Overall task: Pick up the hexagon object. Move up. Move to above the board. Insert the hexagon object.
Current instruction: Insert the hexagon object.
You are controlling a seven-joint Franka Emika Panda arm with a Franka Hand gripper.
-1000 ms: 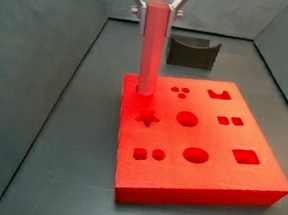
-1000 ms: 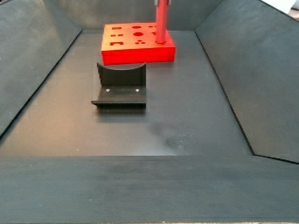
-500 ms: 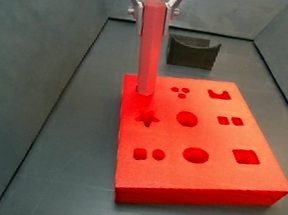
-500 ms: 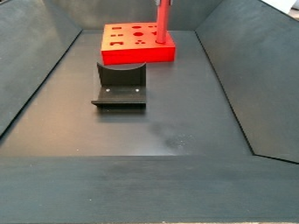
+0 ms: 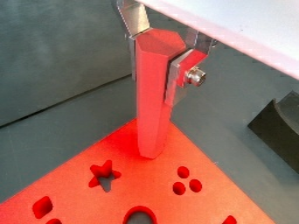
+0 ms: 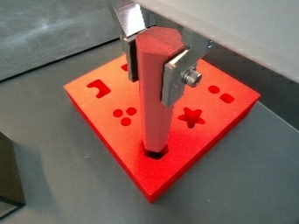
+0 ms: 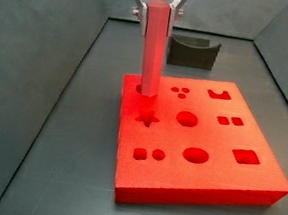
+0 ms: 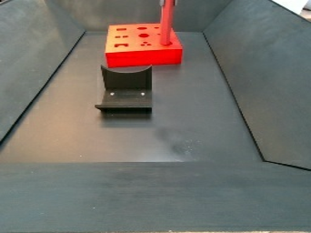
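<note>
Matt red plastic board (image 7: 218, 176), shiny metal pincer (image 5: 163, 45) fingers (image 5: 184, 72)

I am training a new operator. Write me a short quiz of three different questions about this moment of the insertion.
1. True or false: the hexagon object lies flat on the board.
2. Multiple choice: the rod's lower end sits (A) in the star cutout, (B) over a hole near a corner of the board, (C) on the fixture.
3. Fill in: in both wrist views the end effector grips the rod near its ____ end.

Key: 1 false, it stands upright. 2 B; the star cutout is beside it and free. 3 upper.
</note>
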